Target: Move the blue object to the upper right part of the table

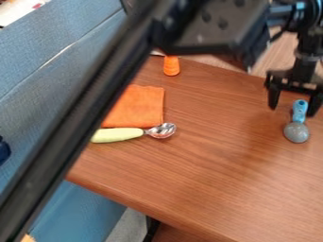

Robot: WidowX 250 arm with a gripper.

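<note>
At the right of the camera view, the black gripper (293, 110) hangs over the table (221, 165) with its two fingers spread apart. The blue object (300, 109) is a small scoop or spoon with a light blue handle and a round grey head (296, 133) pointing toward the camera. Its handle appears between the two fingers, nearer the right one, and a gap shows on its left side. Whether the fingertips are level with the handle, I cannot tell.
An orange cloth (142, 106) lies left of centre, partly behind the black arm link. A spoon with a pale green handle (118, 135) lies along its near edge. An orange object (171, 65) is at the table's far edge. A blue couch stands at the left.
</note>
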